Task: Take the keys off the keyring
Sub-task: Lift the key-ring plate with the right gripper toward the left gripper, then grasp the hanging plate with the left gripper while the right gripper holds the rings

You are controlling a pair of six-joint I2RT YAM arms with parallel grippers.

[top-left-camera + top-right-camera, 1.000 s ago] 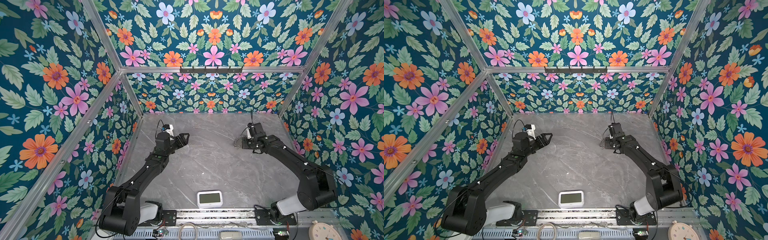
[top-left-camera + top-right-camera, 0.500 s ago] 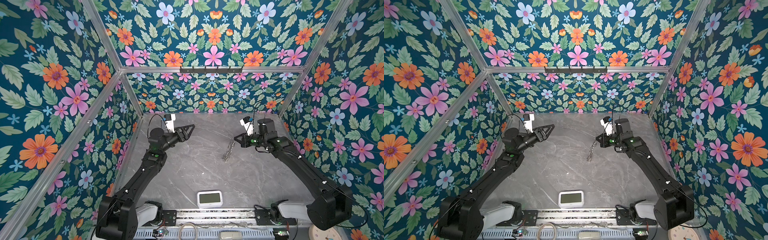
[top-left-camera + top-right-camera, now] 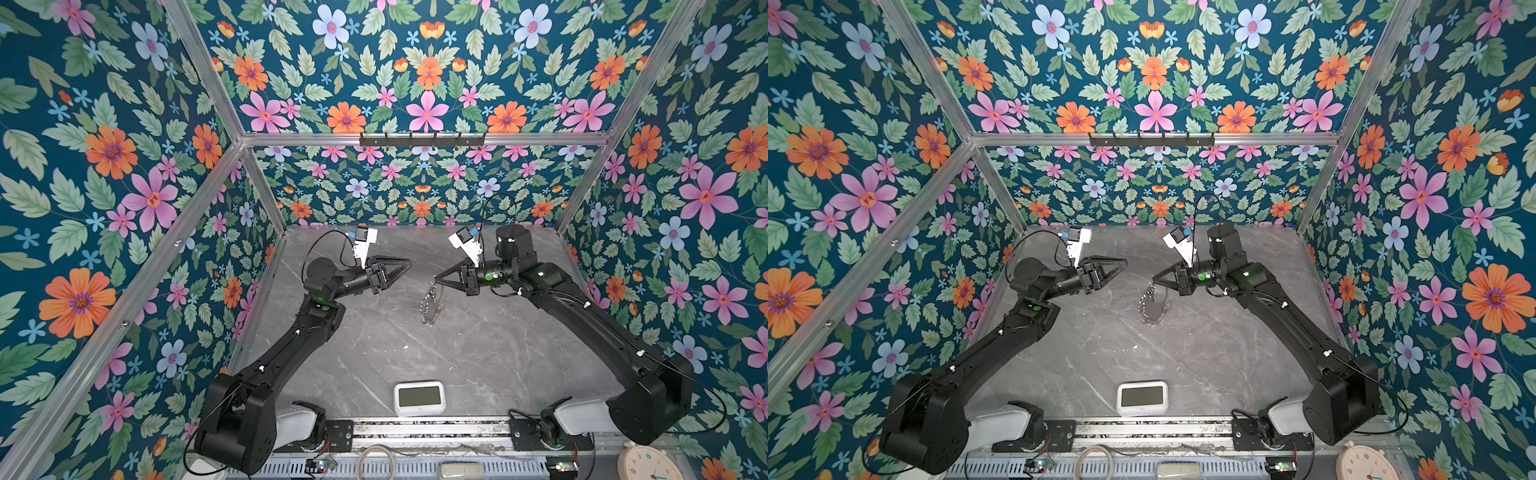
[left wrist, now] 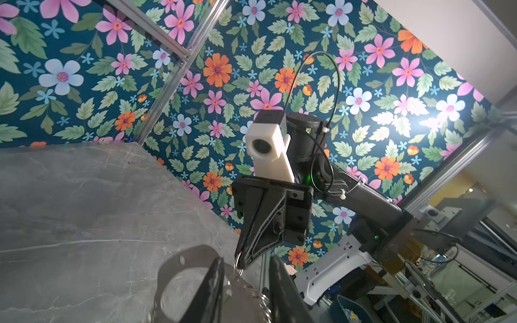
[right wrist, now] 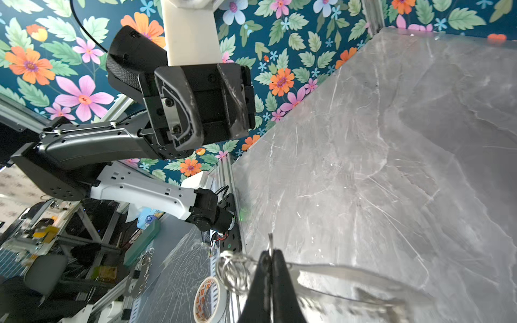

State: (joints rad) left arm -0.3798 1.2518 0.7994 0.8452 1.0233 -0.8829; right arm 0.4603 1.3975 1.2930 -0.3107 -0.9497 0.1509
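Note:
The keyring (image 3: 432, 301) (image 3: 1152, 307) is a translucent grey plate edged with small silver rings, and it hangs in the air above the table. My right gripper (image 3: 436, 279) (image 3: 1155, 279) (image 5: 270, 254) is shut on a small ring at its top, and a thin metal edge pokes out between the tips. My left gripper (image 3: 409, 262) (image 3: 1125, 262) is raised a short way to the left, apart from the keyring. In the left wrist view its fingers (image 4: 212, 282) stand apart with nothing between them, and the plate (image 4: 179, 282) lies beyond. I cannot tell the keys from the rings.
A white rectangular clock (image 3: 419, 397) (image 3: 1142, 397) lies near the front edge of the grey marble table (image 3: 478, 353). A round clock (image 3: 644, 463) sits outside at the front right. Floral walls enclose the left, back and right sides. A tape roll (image 5: 208, 299) lies beyond the table edge.
My right gripper has lifted the keyring off the table, so it now dangles. Both arms have risen and moved toward the middle. The left jaws have narrowed.

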